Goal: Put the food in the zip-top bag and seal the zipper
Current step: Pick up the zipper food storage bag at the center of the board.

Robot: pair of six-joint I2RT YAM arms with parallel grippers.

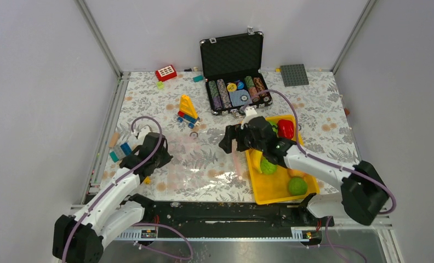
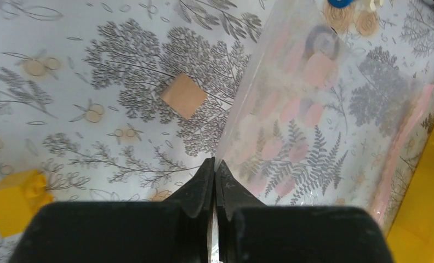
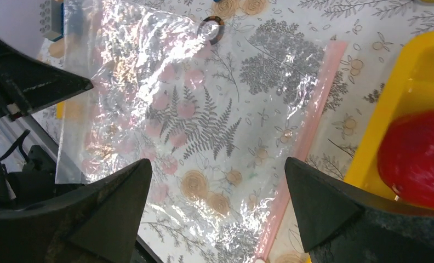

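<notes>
The left end effector (image 2: 215,165) was down near the surface (image 1: 324,118). Its two fingers were pressed tight together, with the edge of the zip-top bag (image 2: 313,126) pinched between the tips. To its left a yellow brick (image 2: 15,200) lay on the floral cloth, and ahead of the tips, slightly left, lay a tan square tile (image 2: 184,96), apart from the bag. From the pinched point the bag's clear, crinkled film ran forward and to the right, its near edge raised off the cloth where the fingers held it. The zipper (image 2: 401,142) ran along the side of the bag farthest from this end effector, just beside the yellow tray (image 2: 428,213). The pictures did not show whether the strip was pressed closed.

The right end effector (image 3: 217,203) hung above the bag's zipper side. Its jaws were spread wide with nothing between them, and through the gap the film showed flat on the cloth. The pink strip passed below, near its right finger. Immediately to its right stood the tray, with a red food piece (image 3: 417,159) resting inside near the rim. In the top view the green food pieces (image 1: 298,186) lay in the same tray behind this end effector, one of them partly under its arm. Beyond the end effector, at the far side of the surface, the poker chip case (image 1: 234,71) stood open.
</notes>
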